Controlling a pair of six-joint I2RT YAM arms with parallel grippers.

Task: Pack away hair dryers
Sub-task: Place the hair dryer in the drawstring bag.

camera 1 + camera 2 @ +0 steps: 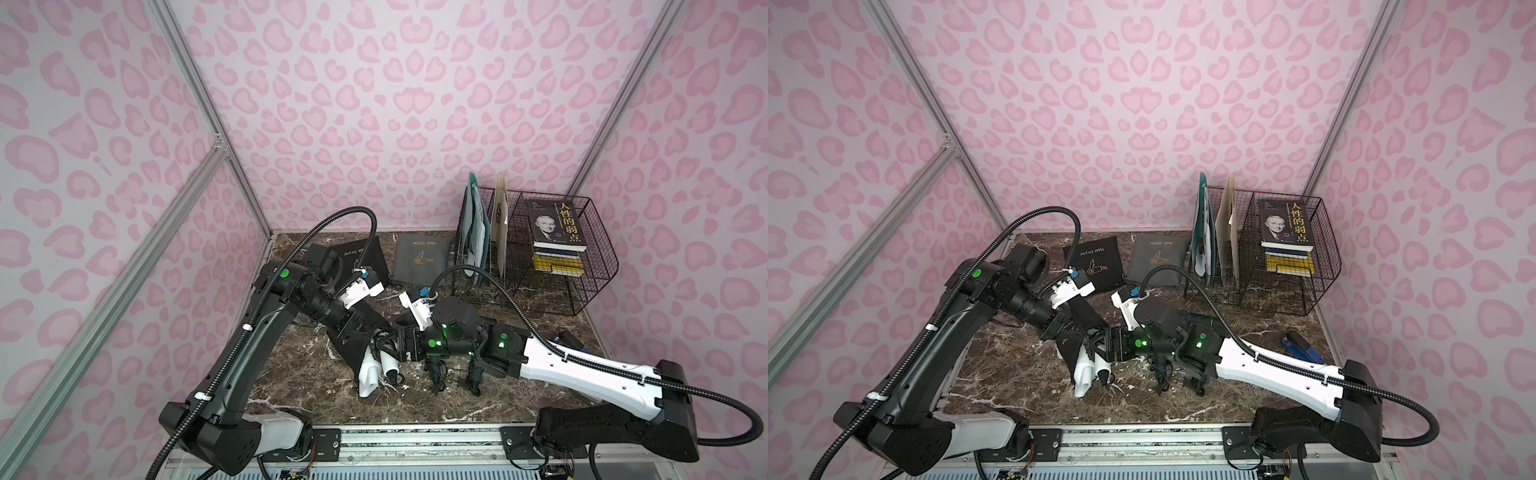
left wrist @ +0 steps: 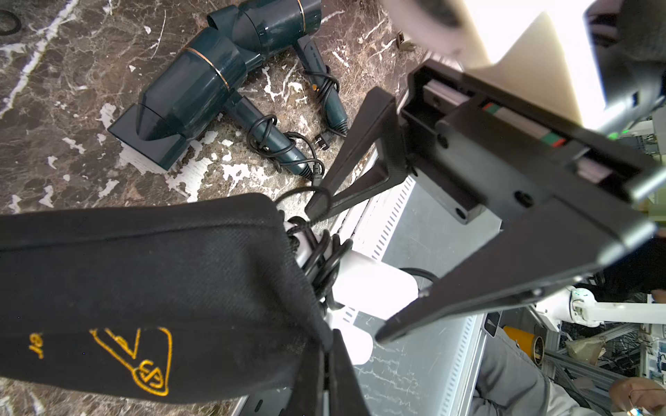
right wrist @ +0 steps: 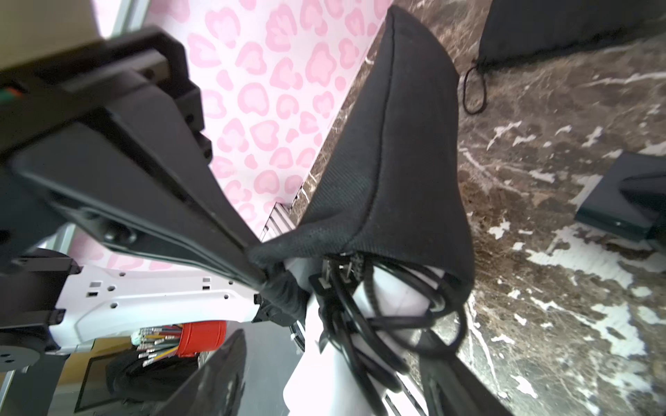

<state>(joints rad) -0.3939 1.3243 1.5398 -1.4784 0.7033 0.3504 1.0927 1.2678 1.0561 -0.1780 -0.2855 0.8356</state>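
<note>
Pink leopard-print walls (image 1: 374, 104) enclose a marble tabletop (image 1: 299, 374).

Gold "Hair Dryer" stands on the black pouch (image 1: 1096, 262) and grey pouch (image 1: 1158, 258); "人性的弱点" on the book (image 1: 1285, 222)

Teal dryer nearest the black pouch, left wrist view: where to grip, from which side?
Probably its handle, on the bare stretch between barrel and wrapped cord, from above with jaws across it. The dryer lies flat on the table, so the slim handle is exposed; the barrel looks too wide.
</note>
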